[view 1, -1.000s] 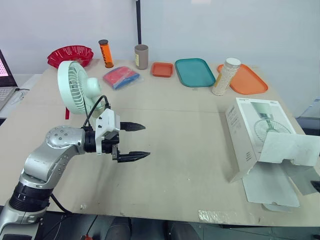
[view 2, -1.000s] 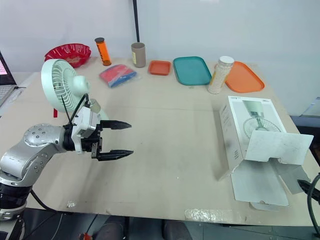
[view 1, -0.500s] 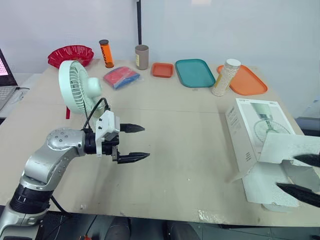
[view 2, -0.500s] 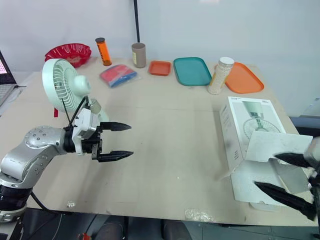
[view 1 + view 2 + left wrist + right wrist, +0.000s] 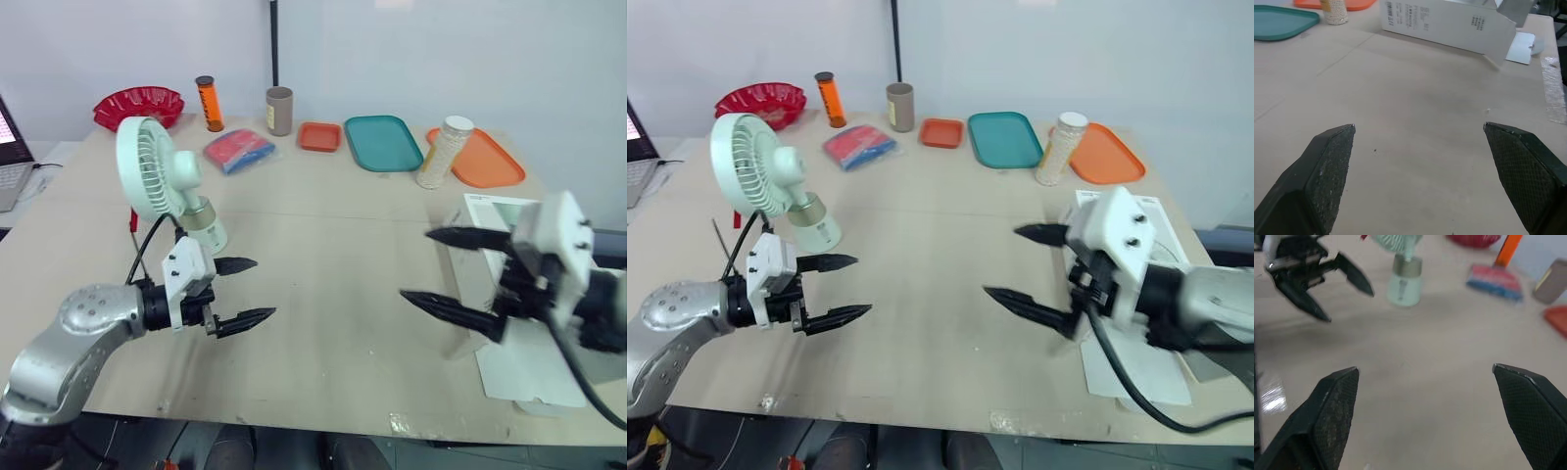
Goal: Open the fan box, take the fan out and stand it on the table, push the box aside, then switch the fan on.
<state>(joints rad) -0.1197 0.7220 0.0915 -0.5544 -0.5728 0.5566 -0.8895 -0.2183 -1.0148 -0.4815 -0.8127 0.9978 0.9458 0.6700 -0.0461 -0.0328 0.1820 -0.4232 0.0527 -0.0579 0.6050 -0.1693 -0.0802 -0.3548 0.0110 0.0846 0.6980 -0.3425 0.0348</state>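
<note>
- The pale green round fan (image 5: 157, 184) stands upright on the beige table (image 5: 333, 220), at the left side.
- The left gripper (image 5: 265, 288) hovers near it, its fingers wide apart, holding nothing.
- The right gripper (image 5: 414, 264) is also wide open and empty, beside the white cardboard fan box (image 5: 1444, 22) at the right side.

fan look: you have a pale green fan (image 5: 157, 184), round grille head on a short cylinder base.
fan pose: it's out of its carton and stands upright on the table (image 5: 343, 255).
fan place: look well left of the teal tray (image 5: 382, 142), nearer the front edge.
box look: your white box (image 5: 1440, 22) carries printed text and a barcode.
box pose: on its side, end flap open.
box place: right of the tray, towards the front.
</note>
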